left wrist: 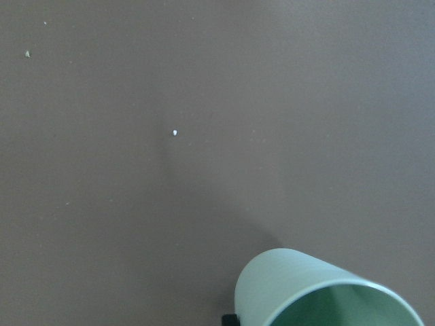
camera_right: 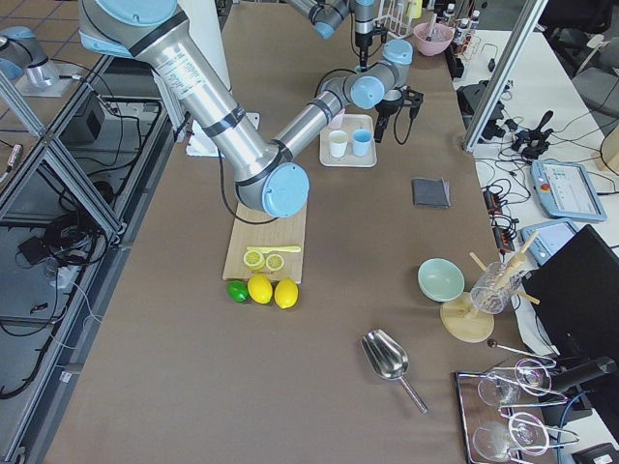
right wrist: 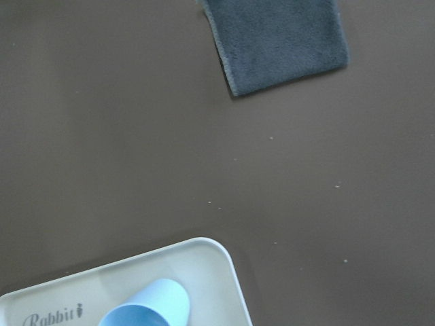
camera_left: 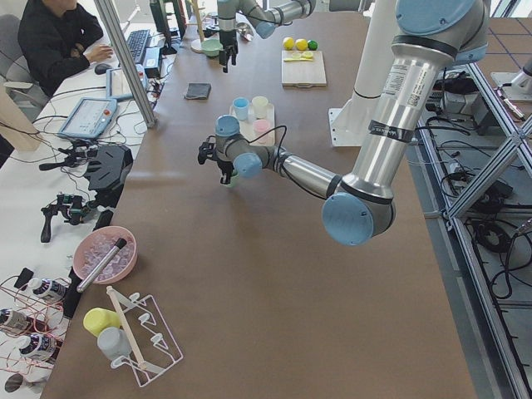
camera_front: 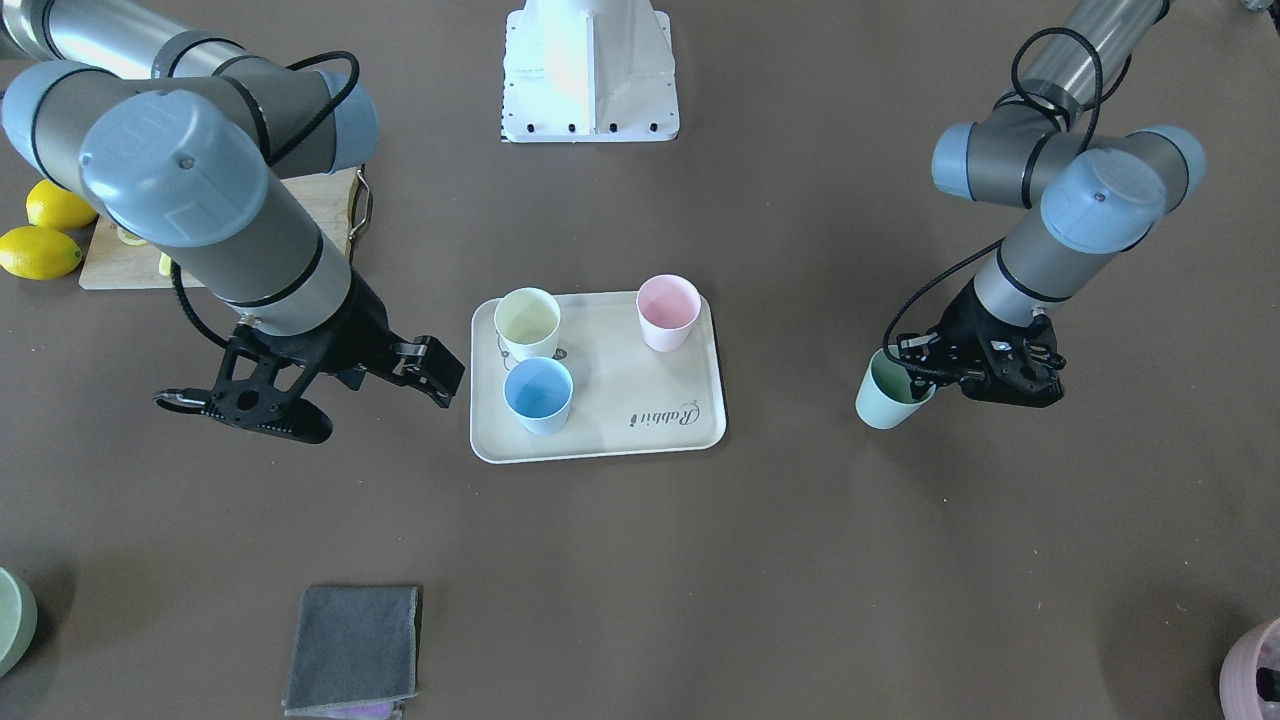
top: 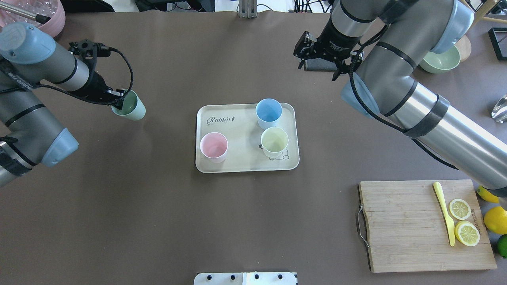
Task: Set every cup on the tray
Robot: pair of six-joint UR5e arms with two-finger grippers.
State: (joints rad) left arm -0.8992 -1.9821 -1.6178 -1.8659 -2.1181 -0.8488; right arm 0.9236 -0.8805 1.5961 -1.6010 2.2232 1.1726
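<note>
The cream tray [camera_front: 640, 405] sits mid-table with the pale yellow cup [camera_front: 527, 322], the light blue cup [camera_front: 538, 394] and the pink cup [camera_front: 667, 311] standing upright on it. My left gripper [camera_front: 915, 372] is shut on the rim of the mint green cup [camera_front: 885, 395] and holds it tilted, well off to one side of the tray. The cup also shows in the overhead view [top: 131, 106] and the left wrist view [left wrist: 319, 288]. My right gripper [camera_front: 375, 405] is open and empty on the tray's other side, near the blue cup [right wrist: 146, 309].
A grey cloth [camera_front: 355, 648] lies near the operators' edge, beyond my right wrist [right wrist: 279, 41]. A wooden cutting board [top: 420, 225] with lemon slices and a yellow knife lies by my right arm's base. A pale green bowl [top: 439, 59] and a pink pot [top: 49, 18] stand at the far corners.
</note>
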